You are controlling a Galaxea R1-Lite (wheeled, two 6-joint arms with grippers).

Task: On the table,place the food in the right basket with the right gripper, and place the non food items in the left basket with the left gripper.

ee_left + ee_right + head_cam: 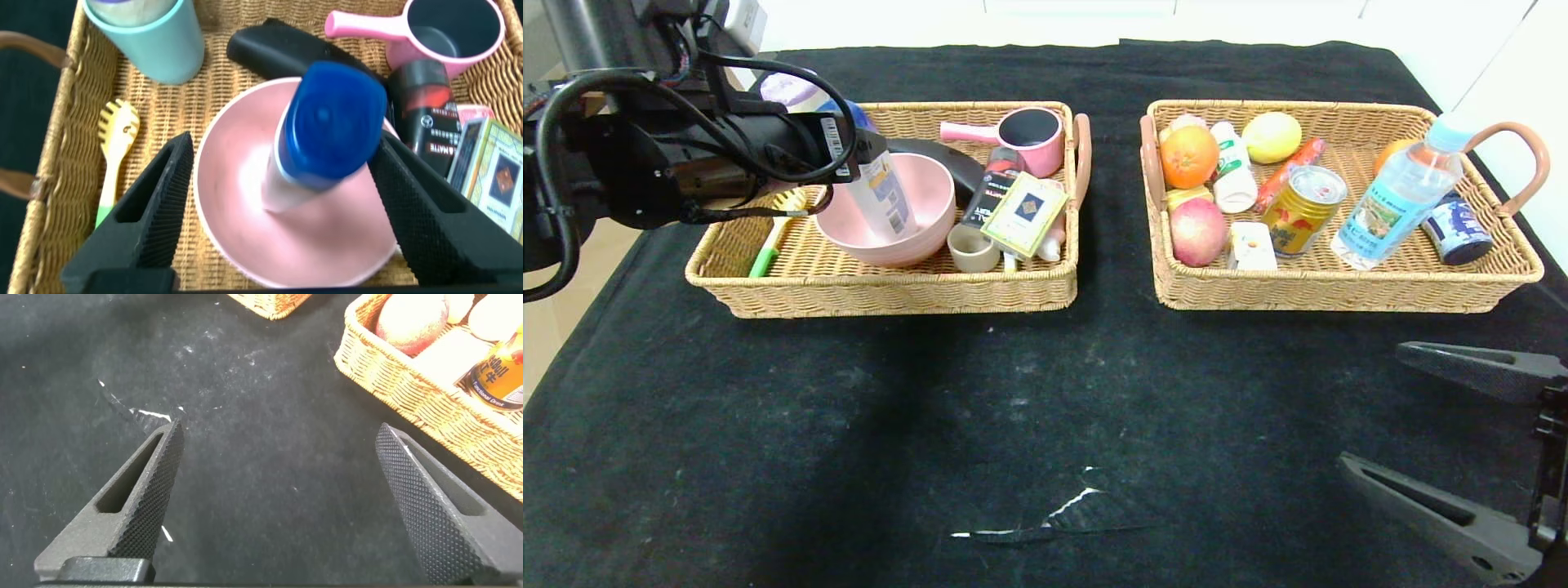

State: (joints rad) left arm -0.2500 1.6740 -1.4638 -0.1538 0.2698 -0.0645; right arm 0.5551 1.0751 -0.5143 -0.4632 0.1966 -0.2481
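The white shampoo bottle (882, 196) with its blue cap (335, 122) stands tilted in the pink bowl (931, 204) inside the left basket (890, 298). My left gripper (282, 147) hangs over the bowl (237, 212), open, with its fingers on either side of the bottle. The cream box (1023, 214) lies beside the bowl. The red-pink fruit (1197, 231), the gold can (1303, 210) and the white packet (1251, 247) lie in the right basket (1339, 298). My right gripper (1372, 407) is open and empty above the black cloth at the front right.
The left basket also holds a pink saucepan (1033, 131), a small beige cup (974, 247), a brush (776, 233) and a teal cup (151, 33). The right basket also holds an orange (1188, 155), a lemon (1272, 136) and a water bottle (1401, 192). A white scuff (1045, 523) marks the cloth.
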